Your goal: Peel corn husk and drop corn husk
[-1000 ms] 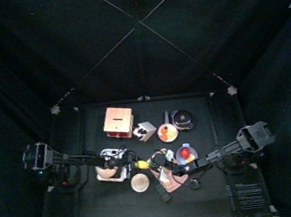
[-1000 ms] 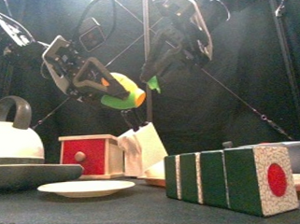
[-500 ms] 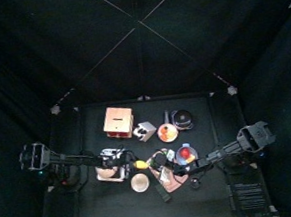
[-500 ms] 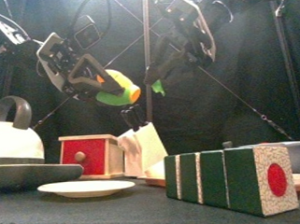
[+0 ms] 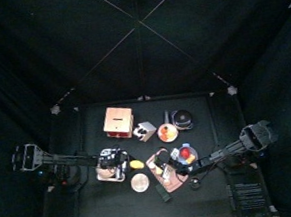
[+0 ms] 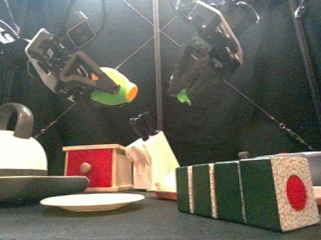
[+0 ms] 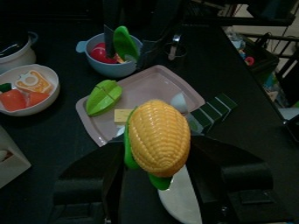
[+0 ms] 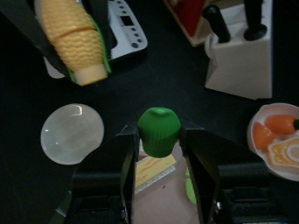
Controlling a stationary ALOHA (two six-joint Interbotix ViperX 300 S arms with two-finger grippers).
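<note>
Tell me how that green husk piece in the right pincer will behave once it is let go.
The husk piece looks thin and small, so probably light. It keeps its curved shape in the right pincer, so likely semi-stiff. Dropped, it may bounce or slide on the tray.

**Husk piece clamped in my right pincer**

My right pincer [image 8: 156, 153] is closed on a green corn husk [image 8: 158, 131] piece standing between its jaws. Beyond, I see the yellow cob [image 8: 73, 39] held up by the other arm, a white plate [image 8: 72, 132] on the dark worktop [image 8: 176, 79], a knife block [image 8: 239, 52], and a bowl [image 8: 277, 133].
</note>
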